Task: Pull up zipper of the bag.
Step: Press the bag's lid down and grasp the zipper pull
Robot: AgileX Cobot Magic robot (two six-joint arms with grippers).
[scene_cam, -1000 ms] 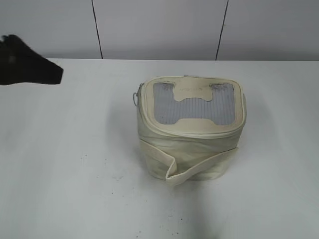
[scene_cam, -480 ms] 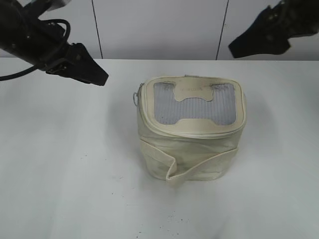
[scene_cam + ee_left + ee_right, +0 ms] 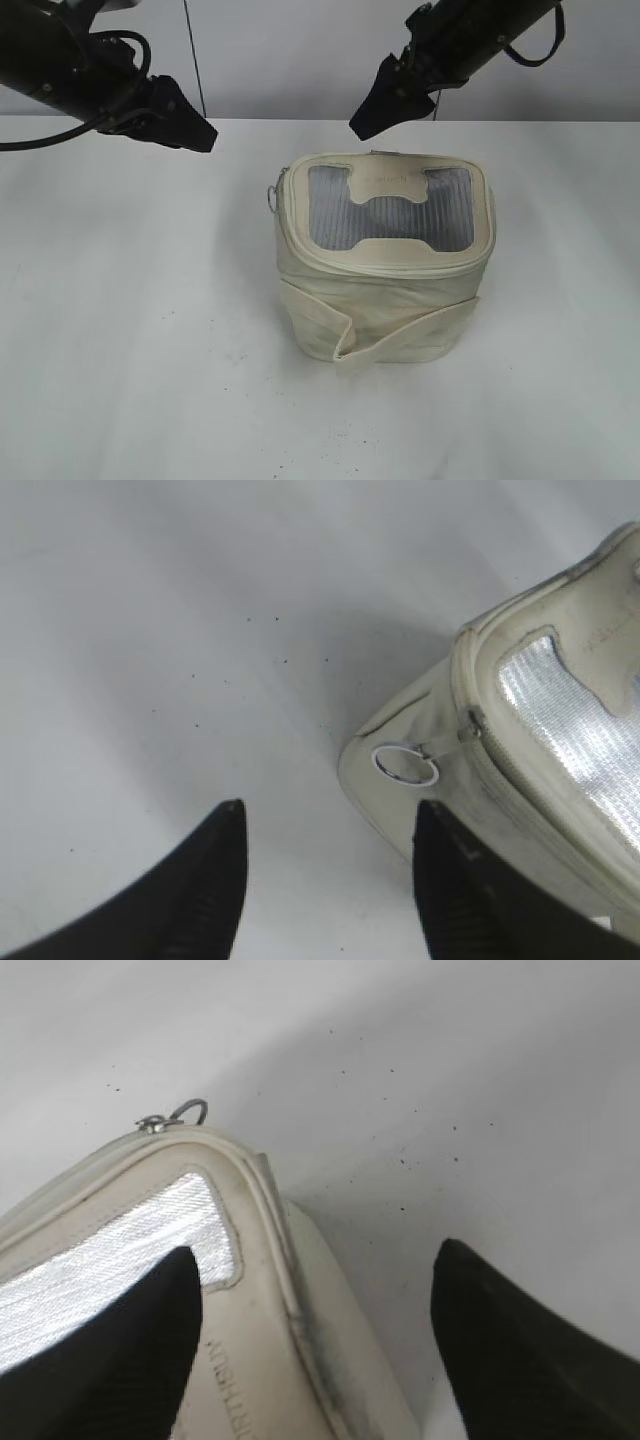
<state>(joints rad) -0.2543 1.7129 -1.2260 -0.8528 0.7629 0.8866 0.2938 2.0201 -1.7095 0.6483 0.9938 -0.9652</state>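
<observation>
Cream leatherette bag (image 3: 385, 255) stands mid-table; both grippers, left (image 3: 325, 865) and right (image 3: 315, 1335), hang spread and empty, so the left should probably pinch the zipper's silver ring pull (image 3: 405, 765) squarely.

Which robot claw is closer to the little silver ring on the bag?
The left gripper. The ring pull hangs at the bag's left corner, just ahead of its open fingers. The right gripper hovers over the bag's back edge.
</observation>
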